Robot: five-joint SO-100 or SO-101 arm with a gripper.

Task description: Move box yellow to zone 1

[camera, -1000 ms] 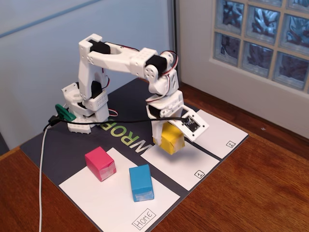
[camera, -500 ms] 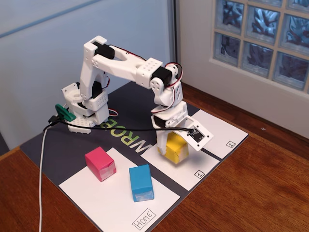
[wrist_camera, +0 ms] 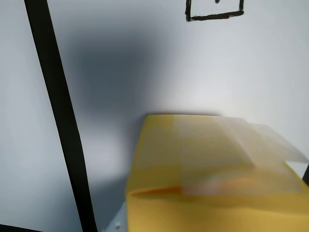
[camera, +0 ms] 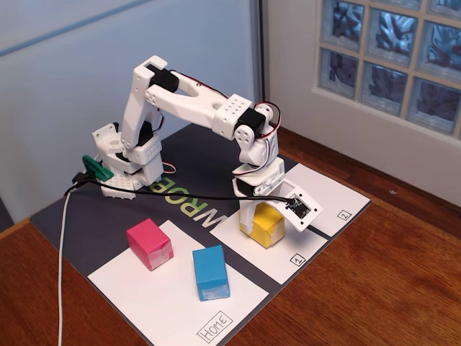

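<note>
Three blocks on the mat, the yellow one on sheet 1

We see, in the fixed view, a white robot arm (camera: pixel 194 108) bent over a dark mat (camera: pixel 86 223) on a wooden table (camera: pixel 374 288). Its gripper (camera: pixel 263 210) points straight down at the box yellow (camera: pixel 266 225), which rests on zone 1 (camera: pixel 277 256), the white sheet with a boxed "1" at its near corner. The gripper sits low over the box; we cannot tell whether its jaws grip the box or stand free of it.

To the left in that view lies a larger sheet marked "Home" (camera: pixel 166 303), carrying a pink block (camera: pixel 150 244) and a blue block (camera: pixel 210 272), near each other but apart. Behind zone 1 lies a sheet marked "2" (camera: pixel 328 194).

In the wrist view, the box's blurred yellow top with its paler taped flap (wrist_camera: pixel 227 145) fills the lower right, over white paper (wrist_camera: pixel 120 58). A black strip (wrist_camera: pixel 58 106) runs down the left side.
</note>
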